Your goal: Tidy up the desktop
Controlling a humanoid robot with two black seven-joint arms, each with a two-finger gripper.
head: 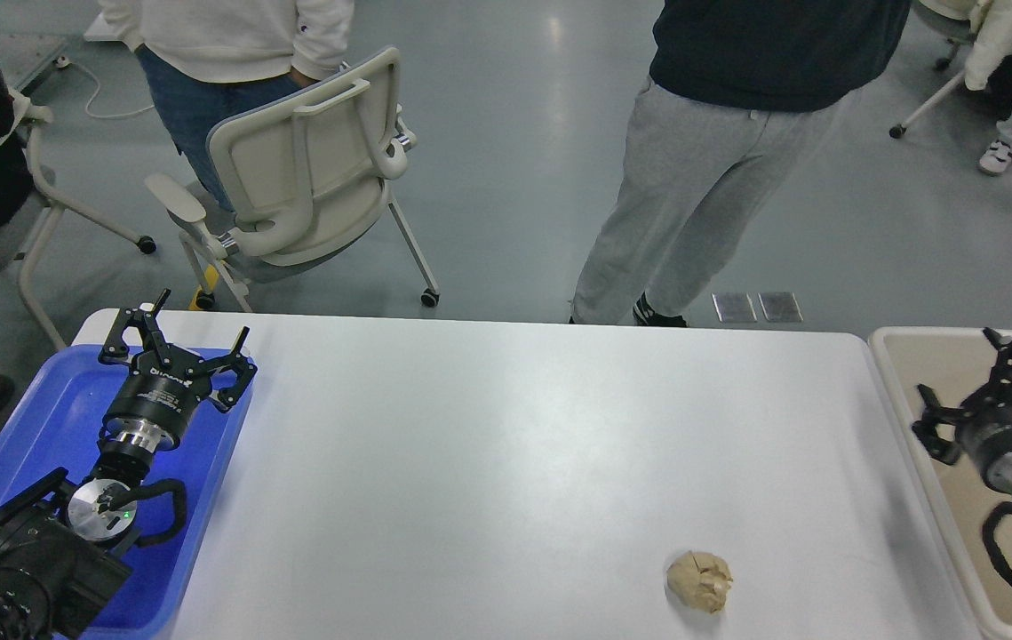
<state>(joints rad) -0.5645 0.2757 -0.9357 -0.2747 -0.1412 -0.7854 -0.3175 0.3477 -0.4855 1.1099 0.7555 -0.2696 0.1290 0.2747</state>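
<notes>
Your desk (488, 444) is nearly clear: one crumpled paper ball (699, 581) remains near its front right. Left claw (177, 342) hangs spread over the blue tray (35, 418); right claw (981, 378) spread over the beige bin (923, 356).

Smooth, faintly glossy white desktop (506, 427); shiny blue plastic tray (43, 418); crumpled, matt tan paper ball (699, 581).
</notes>
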